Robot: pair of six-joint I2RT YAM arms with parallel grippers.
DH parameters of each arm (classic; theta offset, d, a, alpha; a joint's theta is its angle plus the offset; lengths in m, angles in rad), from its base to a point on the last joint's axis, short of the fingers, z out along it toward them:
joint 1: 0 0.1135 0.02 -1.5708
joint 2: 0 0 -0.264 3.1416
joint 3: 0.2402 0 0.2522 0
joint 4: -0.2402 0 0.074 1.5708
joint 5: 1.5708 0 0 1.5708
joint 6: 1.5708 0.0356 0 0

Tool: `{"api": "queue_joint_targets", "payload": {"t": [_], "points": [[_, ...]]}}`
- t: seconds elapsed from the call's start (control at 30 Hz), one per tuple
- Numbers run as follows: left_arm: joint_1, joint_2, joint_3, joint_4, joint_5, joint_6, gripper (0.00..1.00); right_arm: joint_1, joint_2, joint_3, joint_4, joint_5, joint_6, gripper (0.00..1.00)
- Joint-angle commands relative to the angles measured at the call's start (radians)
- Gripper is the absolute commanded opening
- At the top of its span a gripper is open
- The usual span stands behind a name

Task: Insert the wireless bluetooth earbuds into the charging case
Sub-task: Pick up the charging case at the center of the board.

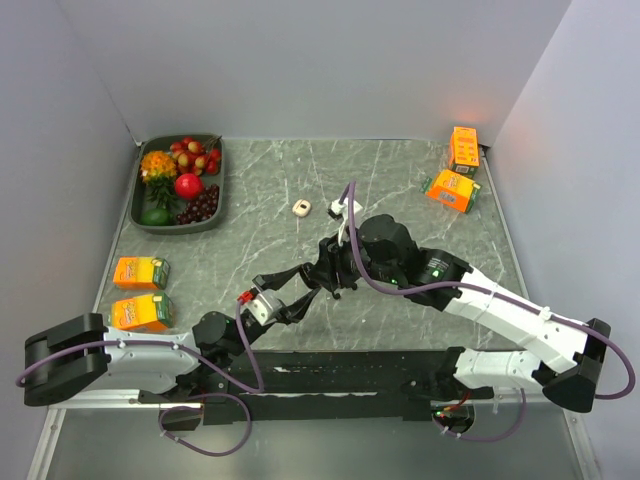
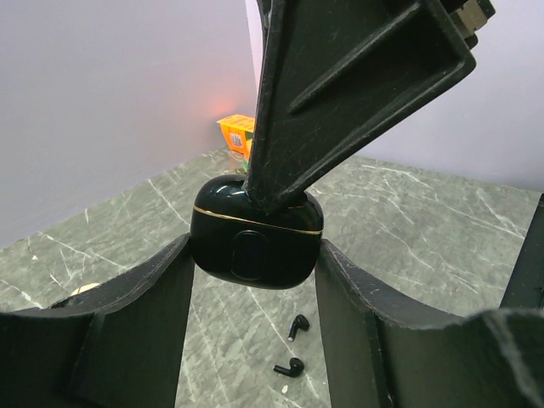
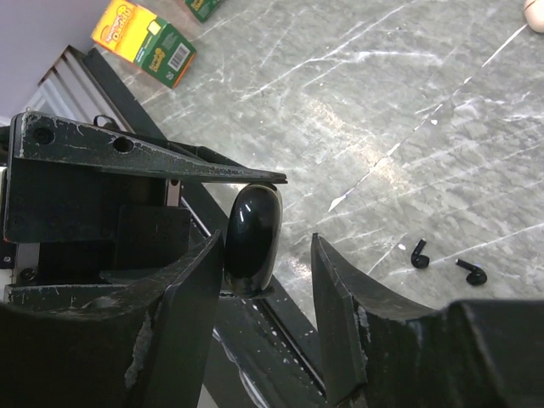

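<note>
Wireless bluetooth earbuds (image 2: pixel 297 325) loose on marble tabletop (image 2: pixel 408 212) below left gripper (image 2: pixel 255 251), clamped on black charging case (image 2: pixel 246 229), right gripper (image 3: pixel 265 246) part-open astride case, one finger touching

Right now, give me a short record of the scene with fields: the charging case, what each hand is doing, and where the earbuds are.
charging case: black, lid looks shut, held up off the table
left hand: closed on the charging case, one finger on each side
right hand: open, fingers straddling the charging case, one against it, the other apart
earbuds: both loose on the table, apart from each other
task status: neither earbud inserted
</note>
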Motion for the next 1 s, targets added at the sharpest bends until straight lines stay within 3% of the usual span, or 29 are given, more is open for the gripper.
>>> {"api": "queue_joint_targets", "payload": {"t": [0.0,0.23,0.77,0.87,0.97], "points": [[-0.011,-0.032,0.034,0.035,0.002,-0.001,0.01,0.004,-0.006,0.046,-0.011,0.045,-0.011,0.48],[-0.02,-0.058,0.021,0.038,-0.009,0.0,0.01,0.001,-0.014,0.05,-0.028,0.069,-0.01,0.42],[-0.03,-0.067,0.01,0.053,-0.016,0.014,0.01,0.0,-0.031,0.041,-0.038,0.104,-0.003,0.46],[-0.032,-0.07,0.004,0.058,-0.024,0.012,0.01,0.0,-0.044,0.035,-0.026,0.109,0.004,0.51],[-0.034,-0.072,0.002,0.061,-0.026,0.012,0.01,-0.019,-0.057,0.027,-0.011,0.079,0.024,0.65]]}}
